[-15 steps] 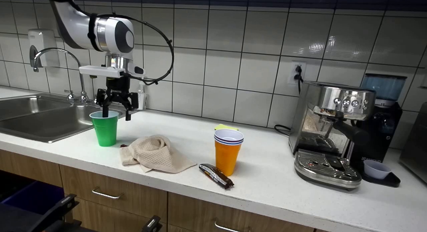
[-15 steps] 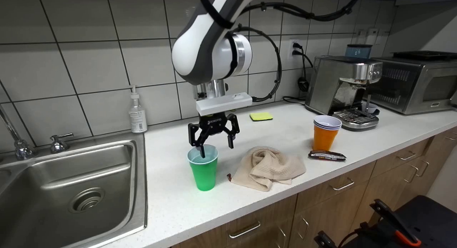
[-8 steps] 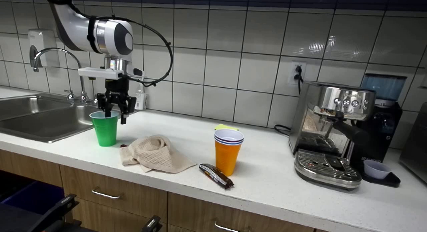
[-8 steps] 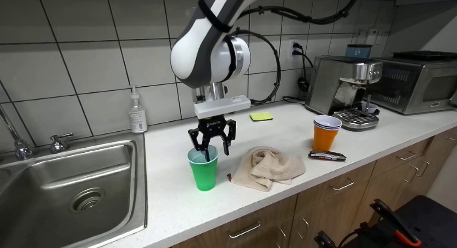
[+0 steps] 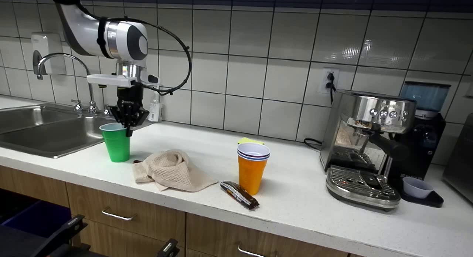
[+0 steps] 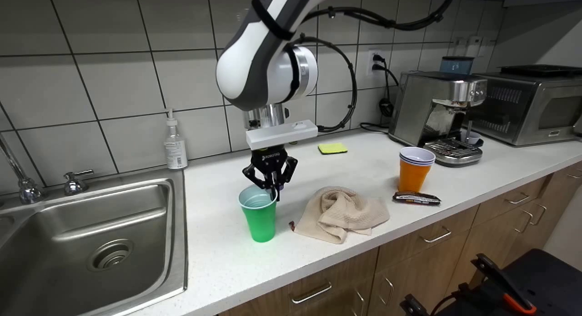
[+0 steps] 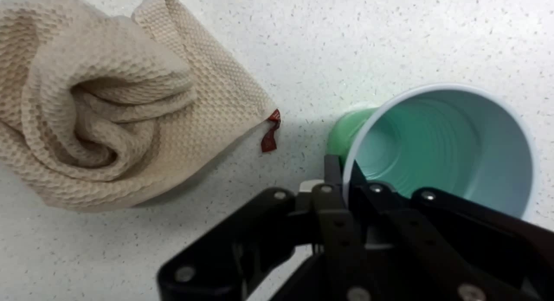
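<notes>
While the jaws are clamped on the wall of the green cup (image 6: 260, 223), its rim passing between the tips in the wrist view, the cup stands upright on the white surface (image 5: 295, 205), just beside the steel sink (image 6: 178, 243). They grip the side facing a crumpled beige cloth (image 7: 121, 119) and hide part of the rim from the wrist camera. Cloth near the cup, apart from it. A small dark red scrap (image 7: 270, 134) pokes out at the cloth's corner into the gap between the two; whether more of it lies underneath, cannot tell. Past the cloth stands a stack of orange cups (image 5: 252, 175), a brown wrapped bar (image 5: 240, 195) lying just beside its base; the cloth thus lies between green cup and stack. In an exterior view a yellow-green pad (image 5: 249, 140) shows partly behind the stack, on the side of the tiled backsplash (image 5: 210, 72). Pump bottle (image 6: 175, 147) upright at the sink's back corner. Espresso machine (image 6: 420, 109) well apart from the cup, beyond the stack; coffee grinder (image 5: 428, 138) and microwave (image 6: 523, 113) on its far side.
</notes>
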